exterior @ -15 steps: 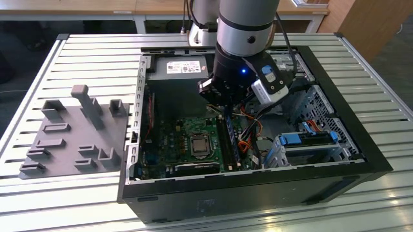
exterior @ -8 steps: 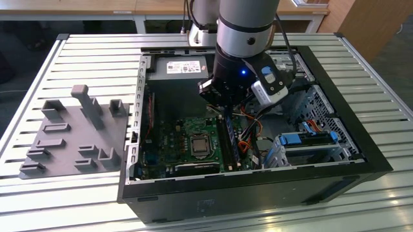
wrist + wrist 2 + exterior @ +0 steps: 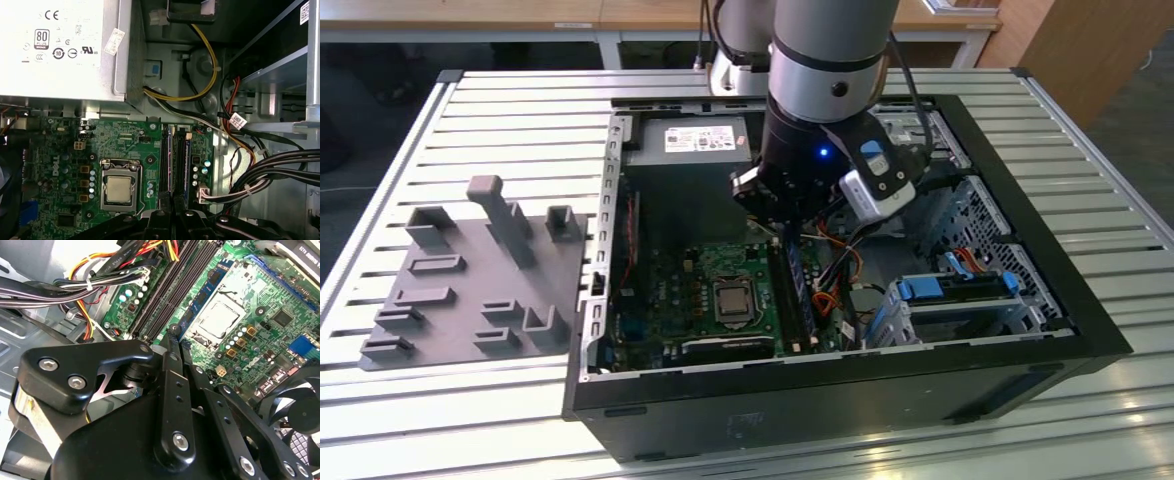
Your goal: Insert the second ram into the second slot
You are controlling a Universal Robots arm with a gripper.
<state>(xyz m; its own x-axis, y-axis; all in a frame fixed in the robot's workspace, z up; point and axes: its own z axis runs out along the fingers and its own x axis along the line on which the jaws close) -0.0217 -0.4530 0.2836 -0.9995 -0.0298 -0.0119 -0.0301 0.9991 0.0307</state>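
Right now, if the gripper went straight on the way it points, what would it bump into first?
Probably the memory slots on the green motherboard: the gripper points down at them. How far above them it hangs is unclear.

You find the computer case [image 3: 1067, 300] on the table [image 3: 494, 110], with the fixture plate [image 3: 454, 290] beside it at the exterior view's left. Inside the case, the motherboard [image 3: 674, 290] lies flat. The power supply [image 3: 700, 140] sits at the far end and the drive bay [image 3: 961, 300] at the exterior view's right. The memory slots [image 3: 790, 290] run just beside the processor socket [image 3: 731, 300], beneath the gripper [image 3: 174, 215].
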